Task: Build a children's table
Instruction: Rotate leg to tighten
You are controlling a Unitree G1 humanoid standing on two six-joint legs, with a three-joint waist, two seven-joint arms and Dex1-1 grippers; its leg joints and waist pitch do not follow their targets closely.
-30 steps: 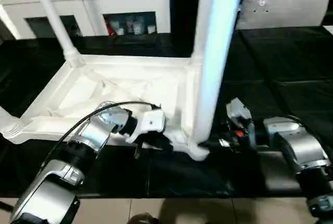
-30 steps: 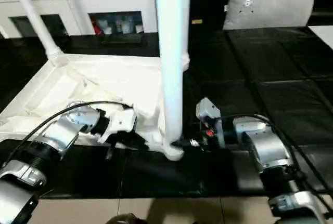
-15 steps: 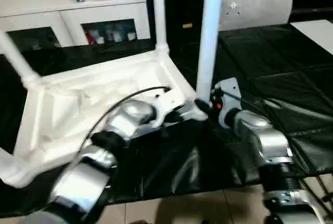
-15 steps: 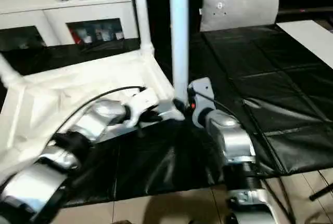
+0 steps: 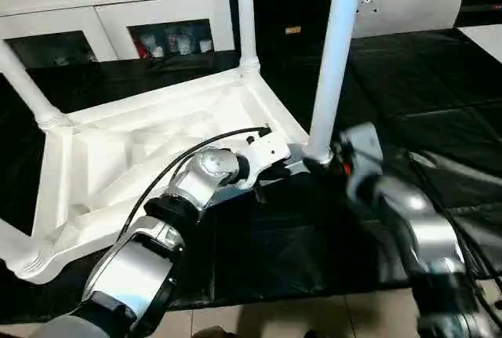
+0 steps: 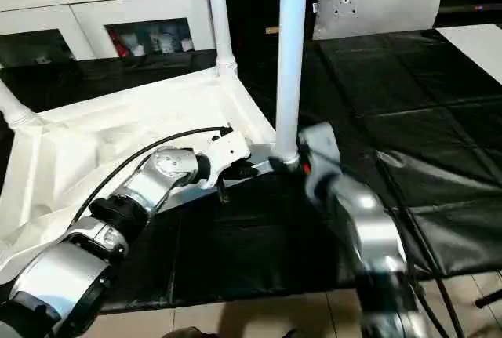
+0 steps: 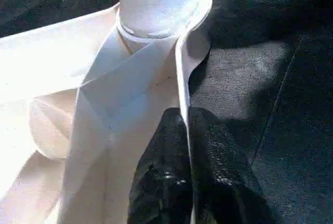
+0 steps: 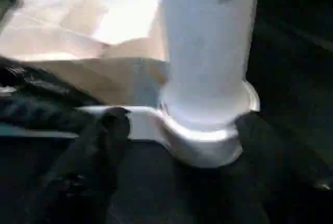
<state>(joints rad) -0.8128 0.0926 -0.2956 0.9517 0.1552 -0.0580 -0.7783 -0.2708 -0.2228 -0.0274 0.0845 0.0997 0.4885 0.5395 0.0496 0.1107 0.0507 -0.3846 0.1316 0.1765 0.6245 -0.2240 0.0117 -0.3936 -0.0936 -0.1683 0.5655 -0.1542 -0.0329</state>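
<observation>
Tabletop (image 5: 141,158) lies upside down on the black mat (image 5: 408,79), ribbed underside up, across the left and centre of the head views. Legs stand in its corner sockets: one leg (image 5: 336,56) rises from the near right corner at centre frame, another leg (image 5: 245,12) from the far right corner at upper centre, a third leg (image 5: 27,87) from the far left corner at the left edge.

Left gripper (image 5: 263,189) sits at centre frame against the tabletop's near rim, just left of the near right corner. In the left wrist view its fingers (image 7: 166,182) are pinched together on the thin raised rim, one on each side, below the corner socket (image 7: 156,5).

Right gripper (image 8: 171,146) is at centre right in the head views, at the base of the near right leg. In the right wrist view one dark finger (image 8: 99,146) stands to one side of the socket, the other to the far side, spread wide around it; contact cannot be made out.

Grey cushion (image 5: 412,1) lies at upper right. White cabinet (image 5: 118,9) stands at upper left.
</observation>
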